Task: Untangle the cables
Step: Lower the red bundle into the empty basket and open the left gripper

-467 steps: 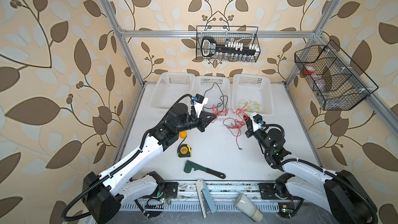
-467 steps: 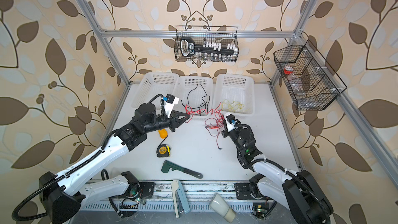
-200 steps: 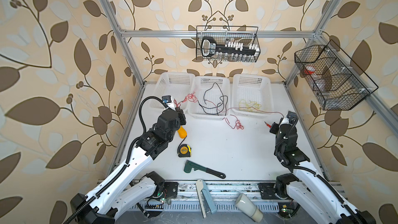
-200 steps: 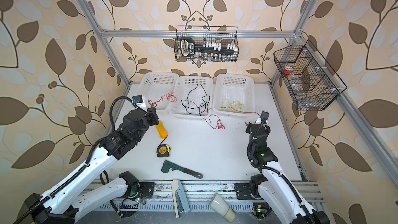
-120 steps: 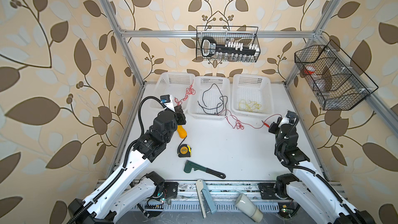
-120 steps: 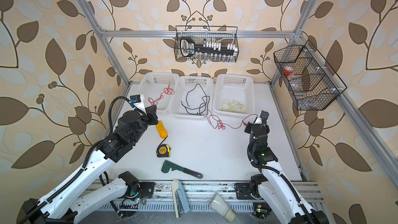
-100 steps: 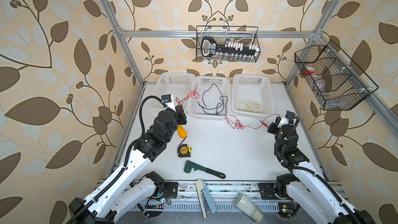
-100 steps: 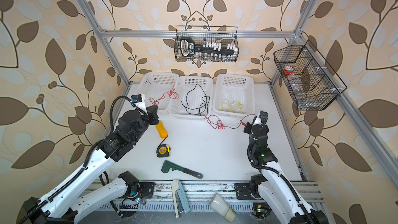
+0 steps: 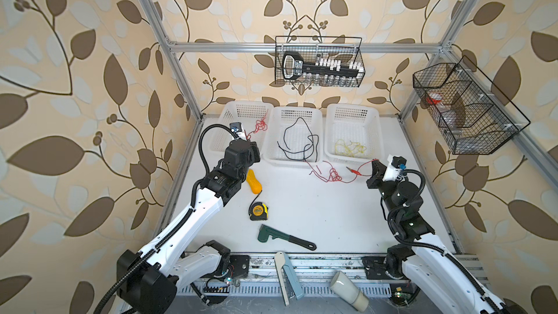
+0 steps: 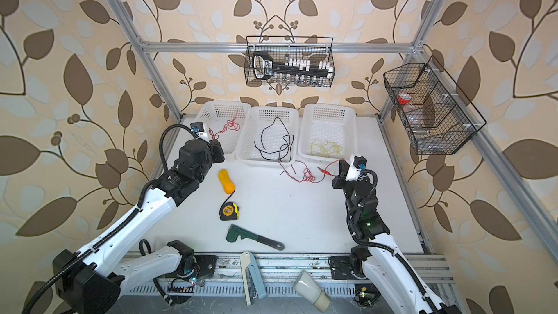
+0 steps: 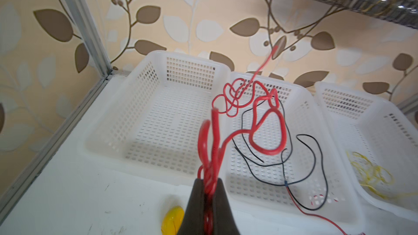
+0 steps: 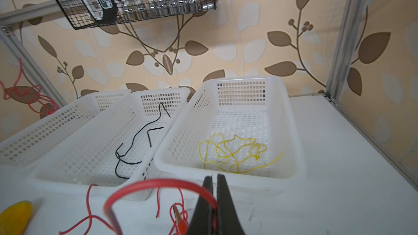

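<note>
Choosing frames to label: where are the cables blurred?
Left wrist view: the red cable near the left gripper is smeared and soft; right wrist view: the red loop is defocused, the yellow cable crisp; both top views sharp.

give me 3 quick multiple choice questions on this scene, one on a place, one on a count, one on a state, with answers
1. Where does the yellow cable lie?
A) in the right-hand basket
B) in the left-hand one
C) in the middle one

2. How many white baskets stand along the back?
A) two
B) three
C) four

3. What state is the left gripper in?
A) standing open
B) shut on a red cable
C) shut on nothing

Answers: 1 A, its loops rest on that basket's floor. 2 B, three stand side by side in both top views. 3 B, the left wrist view shows red strands pinched between its closed fingers.
</note>
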Controlling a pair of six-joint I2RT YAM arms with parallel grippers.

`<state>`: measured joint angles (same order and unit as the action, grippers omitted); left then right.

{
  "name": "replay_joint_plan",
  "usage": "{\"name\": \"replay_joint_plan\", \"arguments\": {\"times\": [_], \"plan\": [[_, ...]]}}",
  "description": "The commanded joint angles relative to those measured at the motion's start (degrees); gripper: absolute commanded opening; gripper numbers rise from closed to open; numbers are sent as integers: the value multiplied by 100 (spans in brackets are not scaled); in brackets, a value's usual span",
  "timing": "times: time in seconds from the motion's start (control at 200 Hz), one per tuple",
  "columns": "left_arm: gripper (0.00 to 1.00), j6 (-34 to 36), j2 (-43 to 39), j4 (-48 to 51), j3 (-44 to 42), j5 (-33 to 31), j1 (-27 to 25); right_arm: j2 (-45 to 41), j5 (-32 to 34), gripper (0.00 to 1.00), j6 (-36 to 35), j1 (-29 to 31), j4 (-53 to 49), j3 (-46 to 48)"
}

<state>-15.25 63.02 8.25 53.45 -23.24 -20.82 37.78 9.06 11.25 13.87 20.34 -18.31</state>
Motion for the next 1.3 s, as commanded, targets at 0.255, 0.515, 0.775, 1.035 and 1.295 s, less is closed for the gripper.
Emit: {"name": "replay_joint_plan", "arguments": {"times": [0.255, 0.515, 0.775, 1.035, 1.295], "plan": [[0, -457, 1135, -409, 506, 826, 1569, 77, -1068, 0, -46, 176, -30, -873], [0, -632, 2186, -148, 1039, 1548, 1904, 267, -1644, 0, -87, 339, 126, -1081], [38, -760, 2507, -165, 1142, 1864, 1904, 432, -1636, 0, -233, 641, 224, -1117], [84, -719, 2235, -198, 1159, 2171, 1899, 629, -1631, 0, -212, 796, 459, -1201], [99, -486, 1698, -431, 1134, 3573, 1799, 883, -1445, 0, -120, 892, 566, -1430]]}}
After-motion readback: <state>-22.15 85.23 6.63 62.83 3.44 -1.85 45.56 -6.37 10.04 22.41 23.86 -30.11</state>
